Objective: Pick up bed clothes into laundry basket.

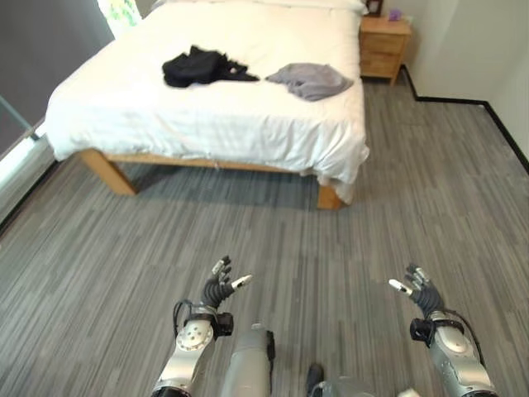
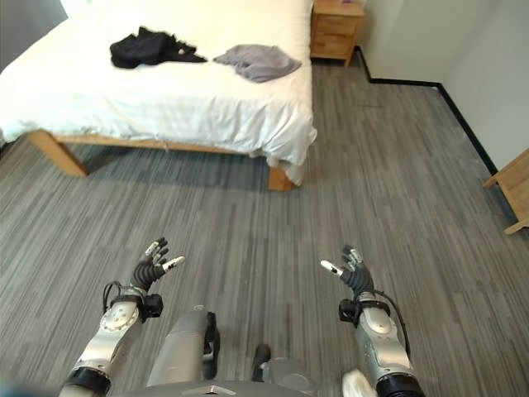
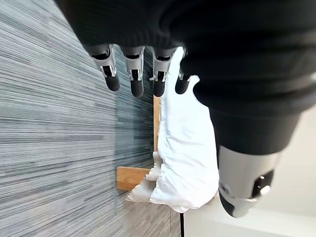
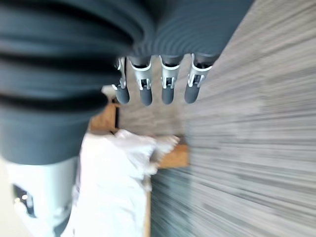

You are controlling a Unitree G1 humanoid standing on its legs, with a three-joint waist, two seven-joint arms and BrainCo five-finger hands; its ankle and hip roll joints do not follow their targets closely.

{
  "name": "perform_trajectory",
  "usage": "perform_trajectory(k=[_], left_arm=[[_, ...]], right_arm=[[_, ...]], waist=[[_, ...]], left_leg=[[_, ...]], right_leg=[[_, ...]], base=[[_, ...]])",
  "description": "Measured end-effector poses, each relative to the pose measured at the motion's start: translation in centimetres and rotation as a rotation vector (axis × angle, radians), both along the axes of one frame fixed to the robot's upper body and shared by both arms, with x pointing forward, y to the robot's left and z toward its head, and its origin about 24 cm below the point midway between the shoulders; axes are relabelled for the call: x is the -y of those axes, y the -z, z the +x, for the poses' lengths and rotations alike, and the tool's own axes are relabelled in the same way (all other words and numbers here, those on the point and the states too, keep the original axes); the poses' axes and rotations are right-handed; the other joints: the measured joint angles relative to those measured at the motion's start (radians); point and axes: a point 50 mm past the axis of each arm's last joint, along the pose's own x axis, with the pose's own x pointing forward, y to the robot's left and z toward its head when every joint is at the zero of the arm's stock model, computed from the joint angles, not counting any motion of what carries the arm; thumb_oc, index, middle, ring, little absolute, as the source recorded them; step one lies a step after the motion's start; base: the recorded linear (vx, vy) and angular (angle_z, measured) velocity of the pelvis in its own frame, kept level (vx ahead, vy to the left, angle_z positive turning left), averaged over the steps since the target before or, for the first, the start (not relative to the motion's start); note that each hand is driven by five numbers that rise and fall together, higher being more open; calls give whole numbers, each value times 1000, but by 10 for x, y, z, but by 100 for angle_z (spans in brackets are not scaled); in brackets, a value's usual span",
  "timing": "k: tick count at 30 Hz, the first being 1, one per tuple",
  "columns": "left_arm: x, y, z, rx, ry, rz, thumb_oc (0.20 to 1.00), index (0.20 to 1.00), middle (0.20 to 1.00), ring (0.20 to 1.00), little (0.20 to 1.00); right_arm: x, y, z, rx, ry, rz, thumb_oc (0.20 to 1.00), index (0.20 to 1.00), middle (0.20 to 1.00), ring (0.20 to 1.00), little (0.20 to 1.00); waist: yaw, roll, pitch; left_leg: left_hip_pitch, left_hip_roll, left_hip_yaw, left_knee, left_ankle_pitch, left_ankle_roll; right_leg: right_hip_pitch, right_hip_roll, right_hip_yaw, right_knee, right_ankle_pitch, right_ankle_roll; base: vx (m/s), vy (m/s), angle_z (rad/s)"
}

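1. left eye view: the black garment (image 1: 205, 66) and the grey garment (image 1: 311, 80) lay side by side, a little apart, on the white bed (image 1: 149, 116), well away from the robot across bare grey floor (image 1: 273, 231). the left hand (image 1: 221, 285) and right hand (image 1: 417, 285) were raised low in front with fingers relaxed and spread, holding nothing. the likely risk was a reach begun from too far back, so the fingers would close short of the cloth.

2. right eye view: a wooden nightstand (image 2: 336, 31) stood just beside the bed's far corner, and a piece of wooden furniture (image 2: 514, 192) showed at the right edge of the room. i could not make out a laundry basket here; a garment lifted without knowing the drop point could end up on the floor. the bed's wooden leg (image 2: 281, 178) and the overhanging sheet sat in the approach path and could catch a foot or a low arm.

3. left wrist view: the left hand's fingers (image 3: 134, 74) hung straight and empty, the bed corner (image 3: 185, 163) beyond them. a loose grasp might gather the sheet along with the clothing.

4. right wrist view: the right hand's fingers (image 4: 168, 81) were likewise released, nothing between them, bedding (image 4: 121, 197) ahead. a grab at the edge of the bed would take bedding, not a garment.
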Motion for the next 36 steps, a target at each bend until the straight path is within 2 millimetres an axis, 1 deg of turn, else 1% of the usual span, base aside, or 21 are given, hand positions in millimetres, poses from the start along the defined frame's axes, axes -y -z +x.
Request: perform_trajectory(k=[1,2,3,4,5,6,8,9,12,15,18,19,20,21,22,23,25,27,29,33,36], left_arm=[[-3,1,-1,-2,-4,-1,1000,1000,1000,1000,1000],[-3,3,-1,-10,-6,1,1000,1000,1000,1000,1000],[-3,2,0,-11,-4,2,1000,1000,1000,1000,1000],[-3,4,-1,-21,1,1,1000,1000,1000,1000,1000],[0,4,-1,-21,9,-5,1000,1000,1000,1000,1000],[5,4,-2,-21,22,-18,1000,1000,1000,1000,1000],[12,10,-5,-47,62,-14,1000,1000,1000,1000,1000],[12,11,-4,-60,74,-5,1000,1000,1000,1000,1000],[19,-1,11,-7,121,6,1000,1000,1000,1000,1000],[37,-24,36,93,203,-3,1000,1000,1000,1000,1000],[35,-37,46,149,201,6,1000,1000,1000,1000,1000],[37,-37,46,151,209,3,1000,1000,1000,1000,1000],[34,-37,46,147,215,24,1000,1000,1000,1000,1000],[25,-34,42,125,215,61,1000,1000,1000,1000,1000],[18,-28,34,98,217,82,1000,1000,1000,1000,1000],[16,-19,23,56,220,89,1000,1000,1000,1000,1000],[19,-8,9,13,238,86,1000,1000,1000,1000,1000],[22,0,-4,-8,197,26,1000,1000,1000,1000,1000],[20,7,-15,-48,213,24,1000,1000,1000,1000,1000],[20,8,-22,-68,246,-15,1000,1000,1000,1000,1000],[32,10,-26,-95,346,-42,1000,1000,1000,1000,1000]], right_arm=[[1,1,1,-5,-3,-5,1000,1000,1000,1000,1000],[1,2,0,-15,0,-7,1000,1000,1000,1000,1000],[1,5,-2,-29,0,-7,1000,1000,1000,1000,1000],[0,7,-4,-38,-6,-6,1000,1000,1000,1000,1000],[0,5,-3,-32,-11,-8,1000,1000,1000,1000,1000],[0,3,-3,-24,-14,-10,1000,1000,1000,1000,1000],[-8,10,-7,-52,-38,4,1000,1000,1000,1000,1000],[-19,14,-12,-73,-74,22,1000,1000,1000,1000,1000],[-32,0,-5,10,-130,31,1000,1000,1000,1000,1000],[-24,1,-9,-7,-112,12,1000,1000,1000,1000,1000],[-25,4,-11,-23,-124,7,1000,1000,1000,1000,1000],[-19,1,-10,-16,-125,-14,1000,1000,1000,1000,1000],[-17,1,-11,-18,-119,-18,1000,1000,1000,1000,1000],[-16,2,-13,-26,-114,-19,1000,1000,1000,1000,1000],[-15,6,-18,-40,-100,-13,1000,1000,1000,1000,1000],[-6,6,-23,-55,-88,-38,1000,1000,1000,1000,1000],[13,-1,-22,-50,-65,-101,1000,1000,1000,1000,1000],[36,-30,6,14,-93,-218,1000,1000,1000,1000,1000],[56,-83,44,207,-49,-325,1000,1000,1000,1000,1000],[91,-164,94,271,-72,-687,1000,1000,1000,1000,1000],[101,-197,137,186,-10,-787,1000,1000,1000,1000,1000]], waist=[[20,29,-10],[18,35,-6],[17,32,-5],[25,-5,-21],[22,1,-37],[15,16,-56],[21,49,-111],[28,16,-125],[-18,7,-106],[-66,56,-52],[-67,73,-19],[-86,109,-7],[-99,91,1],[-97,61,6],[-109,-2,-8],[-119,-22,-12],[-86,-12,-15],[-62,-13,-19],[-34,-37,-19],[4,-13,-21],[-2,-30,-31]], left_leg=[[85,13,17,-339,2,1],[106,7,10,-452,-1,-1],[105,-2,9,-470,-3,0],[120,-48,79,-420,-1,4],[128,-66,119,-348,18,35],[142,-72,154,-277,34,102],[254,-107,119,-304,12,206],[291,-128,102,-332,5,233],[377,-185,36,-370,-64,239],[507,-191,-66,-416,-102,238],[600,-171,-84,-419,-109,217],[631,-130,-191,-415,-198,209],[644,-116,-231,-411,-213,145],[668,-114,-234,-416,-227,122],[704,-131,-228,-419,-244,94],[746,-108,-265,-423,-277,45],[737,-70,-276,-375,-279,41],[702,-54,-237,-308,-268,52],[641,-103,-254,-339,-270,56],[589,-132,-273,-434,-187,68],[585,-123,-274,-437,-182,53]], right_leg=[[43,22,5,-14,-10,14],[83,34,19,-28,-5,7],[126,35,22,-41,-15,24],[214,-8,32,-54,-55,90],[234,-8,35,-36,-59,95],[253,-2,48,16,-61,97],[235,-1,36,216,-67,106],[147,-70,0,447,-78,94],[-111,-231,-23,911,13,83],[-313,-264,21,1073,15,83],[-476,-281,51,915,18,97],[-489,-225,52,571,36,128],[-470,-179,148,330,63,141],[-443,-165,224,155,104,157],[-429,-173,224,115,134,146],[-405,-158,250,164,237,157],[-363,-117,232,162,274,131],[-317,-108,195,96,294,77],[-254,-120,186,-46,359,40],[-199,-71,166,-121,377,41],[-200,-69,138,-124,360,53]], base=[[634,144,-48],[639,152,-41],[777,220,-27],[736,243,-22],[711,270,-29],[462,276,-29],[269,227,-45],[250,258,-54],[370,309,3],[338,74,94],[579,-127,101],[464,-164,122],[444,-163,149],[198,-86,143],[310,-146,163],[338,-182,162],[278,-172,102],[100,-75,34],[122,-97,26],[52,-56,-1],[9,-22,-1]])
